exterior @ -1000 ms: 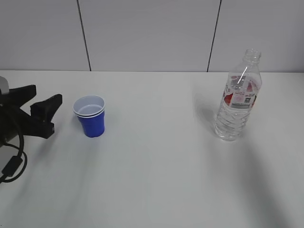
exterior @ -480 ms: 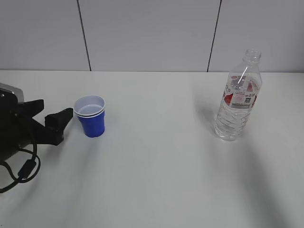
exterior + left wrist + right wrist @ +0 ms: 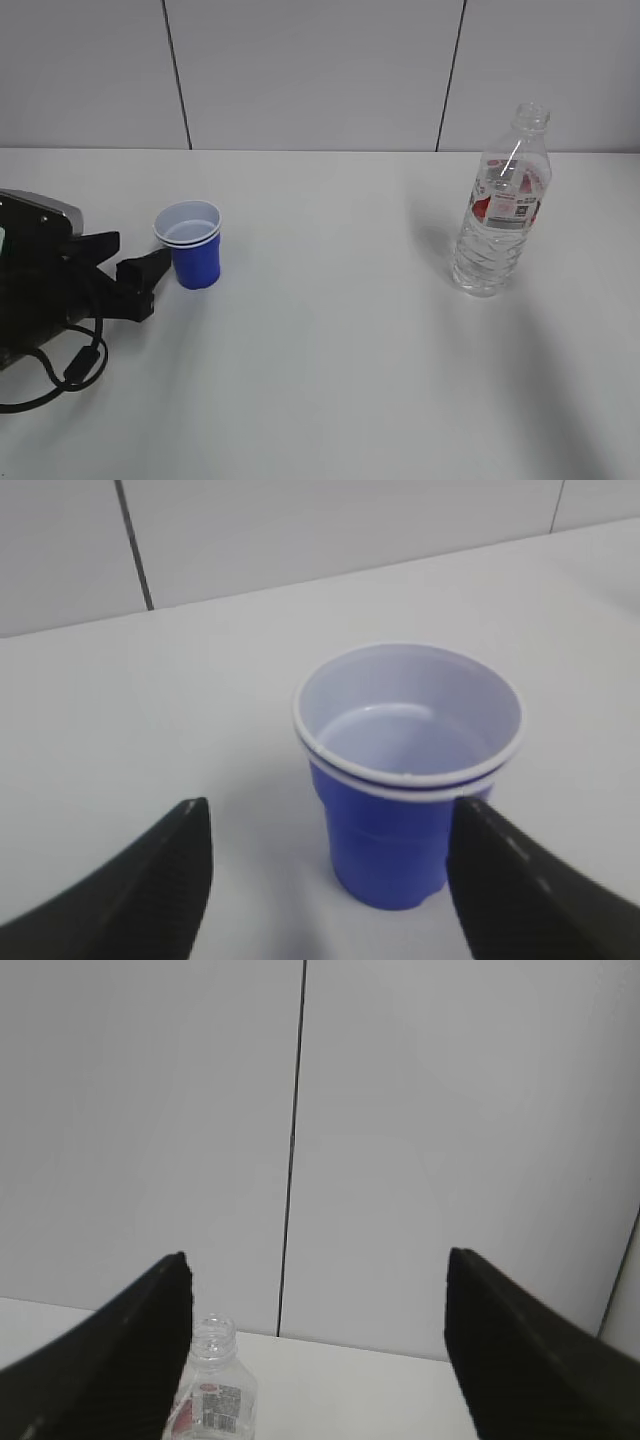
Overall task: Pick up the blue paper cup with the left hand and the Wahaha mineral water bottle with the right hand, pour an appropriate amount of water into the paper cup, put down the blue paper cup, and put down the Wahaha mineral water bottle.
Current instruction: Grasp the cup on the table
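Observation:
The blue paper cup (image 3: 193, 255) stands upright on the white table (image 3: 330, 330) at the left, with a white inside and a double white rim. My left gripper (image 3: 132, 262) is open just left of it at table height. In the left wrist view the cup (image 3: 395, 855) stands just ahead of the open gripper (image 3: 328, 815), nearer the right finger (image 3: 510, 890). The Wahaha mineral water bottle (image 3: 499, 210) stands uncapped at the right, with water (image 3: 484, 265) showing through its wall. My right gripper (image 3: 318, 1260) is open and empty, well back from the bottle top (image 3: 212, 1385).
A grey panelled wall (image 3: 320, 70) with dark seams runs behind the table's far edge. A black cable (image 3: 60, 375) loops under the left arm at the front left. The right arm does not show in the exterior view.
My left gripper has moved right and down toward the table, closing on the blue cup. The cup and the bottle have not moved.

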Controlling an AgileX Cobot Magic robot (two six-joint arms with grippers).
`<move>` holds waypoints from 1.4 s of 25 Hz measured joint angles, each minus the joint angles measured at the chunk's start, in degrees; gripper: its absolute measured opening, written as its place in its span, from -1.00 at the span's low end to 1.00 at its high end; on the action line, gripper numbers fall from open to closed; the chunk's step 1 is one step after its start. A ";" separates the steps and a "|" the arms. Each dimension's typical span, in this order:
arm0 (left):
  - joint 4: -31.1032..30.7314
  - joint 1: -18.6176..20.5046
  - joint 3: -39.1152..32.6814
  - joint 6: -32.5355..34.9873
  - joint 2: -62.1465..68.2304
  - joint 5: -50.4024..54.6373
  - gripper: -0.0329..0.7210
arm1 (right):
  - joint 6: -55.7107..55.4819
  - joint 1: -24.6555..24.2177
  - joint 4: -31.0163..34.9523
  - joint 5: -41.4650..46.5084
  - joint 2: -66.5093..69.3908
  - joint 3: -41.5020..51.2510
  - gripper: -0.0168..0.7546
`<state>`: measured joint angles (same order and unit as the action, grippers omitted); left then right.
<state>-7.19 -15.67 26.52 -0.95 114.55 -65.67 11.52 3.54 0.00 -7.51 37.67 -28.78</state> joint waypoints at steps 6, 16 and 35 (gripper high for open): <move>-3.01 0.00 1.50 -0.39 2.80 0.00 0.58 | 0.00 0.00 0.00 0.00 0.00 0.00 0.56; -5.99 0.00 2.65 -5.73 3.79 -0.08 0.71 | -0.26 0.00 0.00 0.00 0.00 0.00 0.56; -7.47 0.00 6.07 -7.35 7.83 -0.22 0.80 | -0.35 0.00 0.00 -0.10 0.00 0.00 0.56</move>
<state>-14.66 -15.67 32.59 -8.30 122.38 -65.88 11.16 3.54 0.00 -7.61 37.67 -28.78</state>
